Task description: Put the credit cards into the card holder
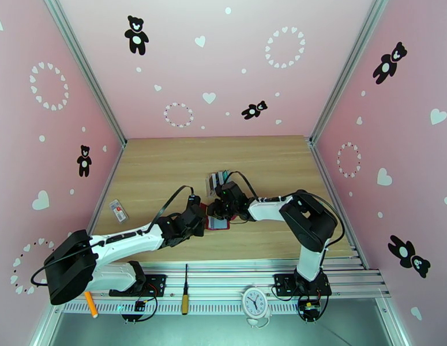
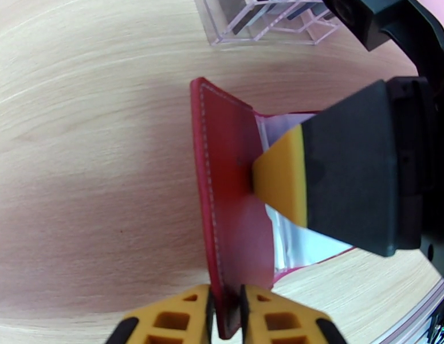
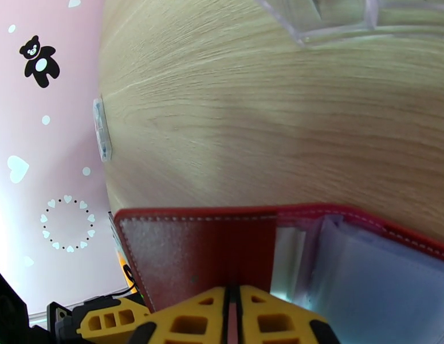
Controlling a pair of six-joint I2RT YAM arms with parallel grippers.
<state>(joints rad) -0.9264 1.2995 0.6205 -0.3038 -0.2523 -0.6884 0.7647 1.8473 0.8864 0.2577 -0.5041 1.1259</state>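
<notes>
The left pincer (image 2: 226, 290) is narrow, closed on the lower edge of the dark-red leather-look folding wallet (image 2: 227, 167). The right pincer (image 3: 233, 290) has its jaws together, tips against the wallet's inner red flap, beside the grey transparent pockets (image 3: 370, 276). The wallet lies open mid-table (image 2: 95, 139), near the clear plastic slotted rack (image 2: 267, 24).

You are looking at a wooden worktop (image 1: 165, 162) that is sitting between pink walls (image 1: 183, 59) carrying black bears and white hearts. A clear rack (image 1: 217, 181) is standing near the middle of the worktop, and a small flat packet (image 1: 118, 210) is lying at its left edge, just beside the wall. Along the metal rail (image 1: 223, 281) at the near side, an orange pen (image 1: 90, 304), a screwdriver (image 1: 185, 290) and a white clock (image 1: 255, 302) are resting.
</notes>
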